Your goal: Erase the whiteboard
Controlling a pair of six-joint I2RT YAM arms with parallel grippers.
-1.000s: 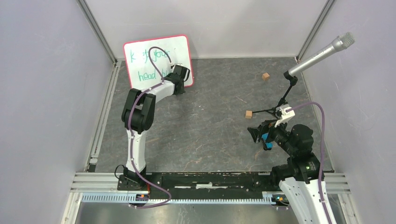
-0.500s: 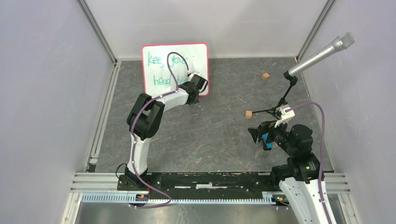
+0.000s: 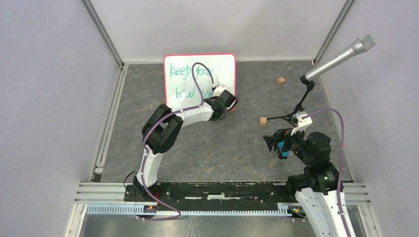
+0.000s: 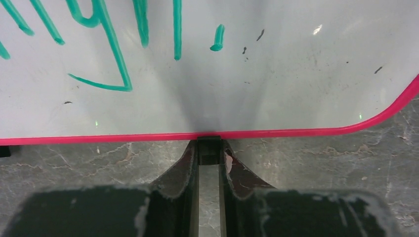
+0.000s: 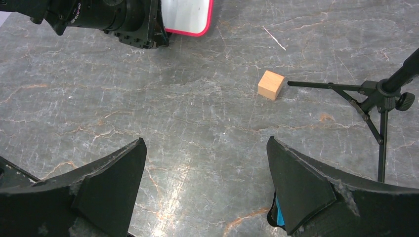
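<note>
Whiteboard: I see it at the far side of the table, a little left of centre. It is a glossy white rectangle with a thin red rim and rounded corners.
Writing: green marker, "keep your" on the top line and "head" below. I can't read the following letters, which are partly behind the arm. The left wrist view shows small dark specks on the sheen.
Left claw: pinched shut on the board's near rim, close to its right corner, with dark, scuffed fingers.
Right claw: spread wide with nothing in it, hovering over the near right of the table, well apart from the board.
Table: grey, stone-like, with pale veins.
Wooden cube: pale and plain, right of the board.
Second cube: farther back.
Microphone: silver with a mesh head, on a black tripod stand at the right.
</note>
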